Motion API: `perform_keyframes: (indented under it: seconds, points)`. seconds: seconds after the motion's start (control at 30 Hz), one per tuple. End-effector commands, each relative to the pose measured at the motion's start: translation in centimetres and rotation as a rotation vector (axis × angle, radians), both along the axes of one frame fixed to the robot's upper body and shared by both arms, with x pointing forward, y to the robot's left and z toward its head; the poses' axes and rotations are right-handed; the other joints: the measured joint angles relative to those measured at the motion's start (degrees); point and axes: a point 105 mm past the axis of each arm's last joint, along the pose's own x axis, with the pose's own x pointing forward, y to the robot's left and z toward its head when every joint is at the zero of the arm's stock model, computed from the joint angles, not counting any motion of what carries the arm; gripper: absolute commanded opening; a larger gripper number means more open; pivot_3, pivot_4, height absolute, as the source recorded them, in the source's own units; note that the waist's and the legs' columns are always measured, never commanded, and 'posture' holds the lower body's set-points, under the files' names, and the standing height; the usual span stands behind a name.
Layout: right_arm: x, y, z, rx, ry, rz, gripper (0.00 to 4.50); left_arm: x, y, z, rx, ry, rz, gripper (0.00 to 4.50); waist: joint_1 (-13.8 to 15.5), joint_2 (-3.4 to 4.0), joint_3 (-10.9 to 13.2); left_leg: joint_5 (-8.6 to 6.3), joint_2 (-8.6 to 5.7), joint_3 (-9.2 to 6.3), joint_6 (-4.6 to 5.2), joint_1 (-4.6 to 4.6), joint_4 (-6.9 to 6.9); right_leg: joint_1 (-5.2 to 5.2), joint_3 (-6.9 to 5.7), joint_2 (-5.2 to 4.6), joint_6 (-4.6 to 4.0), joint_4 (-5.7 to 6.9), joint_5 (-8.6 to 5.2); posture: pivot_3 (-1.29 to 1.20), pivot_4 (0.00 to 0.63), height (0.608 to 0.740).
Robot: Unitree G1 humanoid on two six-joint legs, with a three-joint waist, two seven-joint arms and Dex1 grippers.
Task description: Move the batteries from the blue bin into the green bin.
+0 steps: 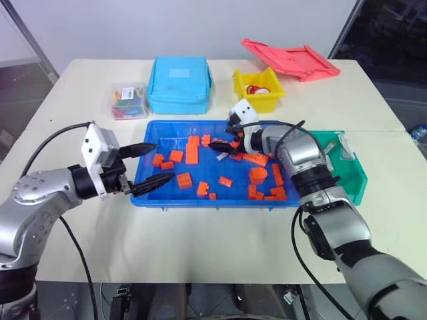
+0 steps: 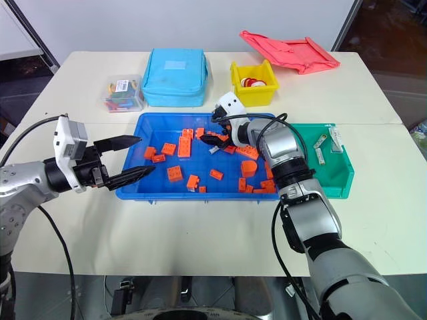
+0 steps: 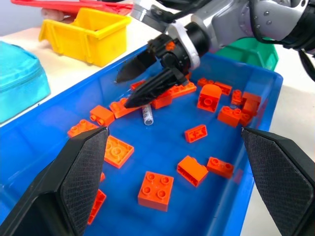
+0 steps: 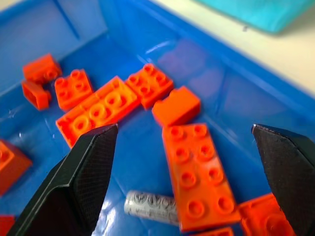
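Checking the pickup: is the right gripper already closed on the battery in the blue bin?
No: the right gripper stands wide open, and the battery lies free on the blue bin floor between its fingers.

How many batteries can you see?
3: one battery in the blue bin near the right gripper, two in the green bin. Orange blocks may hide more.

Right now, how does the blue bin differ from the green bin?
The blue bin is wide and shallow, the green bin smaller and deeper with a sloped front. The blue bin is scattered with orange building blocks and one battery; the green bin holds two batteries. The right claw hangs open over the blue bin, none over the green. Both are plastic on the table.
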Motion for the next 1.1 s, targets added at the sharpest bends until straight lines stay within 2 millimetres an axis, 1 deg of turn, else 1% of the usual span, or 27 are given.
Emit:
perform_keyframes:
  seconds: [0.03,0.17,0.3,0.33,0.4,0.47,0.53,0.57,0.8,0.93,1.03,1.1]
  points:
    - [-0.1,1.0,1.1,-0.008,-0.04,0.056,4.46,-0.4,0.0,1.2,-0.013,-0.056,0.008,4.5,-0.1,0.0,0.0,0.0,0.0,0.0,0.0,0.0,0.0,-0.01,0.0,0.01,0.0,0.0,0.0,0.0,0.15,0.74]
    - [0.1,0.8,0.1,-0.045,-0.026,0.055,4.46,-0.5,-0.1,1.3,-0.019,-0.059,0.015,4.5,0.0,0.0,0.0,0.0,0.01,0.0,0.0,0.0,0.0,-0.02,0.0,0.01,0.0,0.02,0.0,0.0,0.15,0.74]
    - [0.6,0.4,-0.3,-0.064,-0.023,0.042,4.46,-0.5,-0.1,1.2,-0.02,-0.061,0.02,4.5,0.0,0.0,0.0,0.0,0.0,0.02,0.0,0.0,0.0,-0.02,0.01,0.0,0.0,0.02,0.0,0.0,0.15,0.74]
    - [0.7,0.4,-0.4,-0.067,-0.024,0.04,4.22,-0.5,-0.1,1.2,-0.02,-0.061,0.022,4.5,0.0,0.0,0.0,0.0,0.0,0.01,0.0,0.0,0.0,-0.02,0.01,0.01,0.0,0.02,0.0,0.0,0.15,0.74]
    - [0.8,0.4,-0.4,-0.07,-0.024,0.037,3.58,-0.4,-0.1,1.3,-0.021,-0.063,0.025,4.5,0.0,0.0,0.0,0.0,0.0,0.01,0.0,0.0,-0.01,-0.02,0.01,0.01,0.0,0.02,0.0,0.0,0.15,0.74]
    - [0.9,0.4,-0.4,-0.068,-0.027,0.034,2.61,-0.4,-0.1,1.3,-0.021,-0.064,0.027,4.5,-0.1,0.0,0.0,0.0,0.0,0.01,0.0,0.0,-0.01,-0.02,0.01,0.01,0.0,0.02,0.0,0.0,0.15,0.74]
    - [1.0,0.4,-0.3,-0.066,-0.03,0.031,1.47,-0.4,-0.1,1.3,-0.02,-0.065,0.028,4.5,-0.1,0.0,0.0,0.0,0.0,0.01,0.0,0.0,-0.01,-0.02,0.01,0.01,0.0,0.02,0.0,0.0,0.15,0.74]
    - [1.0,0.4,-0.3,-0.065,-0.031,0.031,1.21,-0.3,-0.1,1.3,-0.02,-0.065,0.029,4.5,-0.1,0.0,0.0,0.0,0.0,0.01,0.0,0.0,-0.01,-0.02,0.01,0.01,0.0,0.02,0.0,0.0,0.15,0.74]
    - [1.0,0.2,0.2,-0.065,-0.046,0.026,1.24,-0.3,-0.1,1.2,-0.021,-0.064,0.029,4.5,-0.1,0.0,0.0,0.0,0.0,0.01,0.0,0.0,-0.01,-0.02,0.01,0.01,0.0,0.02,0.0,0.0,0.15,0.74]
    - [0.9,0.3,2.6,-0.039,-0.098,0.044,1.24,-0.4,-0.1,1.1,-0.019,-0.062,0.029,4.5,0.0,0.0,0.0,0.0,0.0,0.01,0.0,0.0,-0.01,-0.02,0.01,0.01,0.0,0.02,0.0,0.0,0.15,0.74]
    - [-0.2,0.2,4.6,-0.02,-0.132,0.089,1.24,-0.4,0.0,1.1,-0.016,-0.062,0.03,4.5,0.0,0.02,0.0,0.0,0.0,0.01,0.0,-0.01,-0.01,-0.05,0.01,0.01,0.0,0.03,0.0,0.0,0.15,0.74]
    - [-1.2,0.2,5.2,-0.008,-0.136,0.117,1.24,-0.4,0.0,1.1,-0.015,-0.063,0.029,4.5,0.0,0.01,0.0,0.0,0.0,0.0,0.0,-0.01,-0.02,-0.05,0.0,0.0,0.0,0.03,0.0,0.0,0.15,0.74]
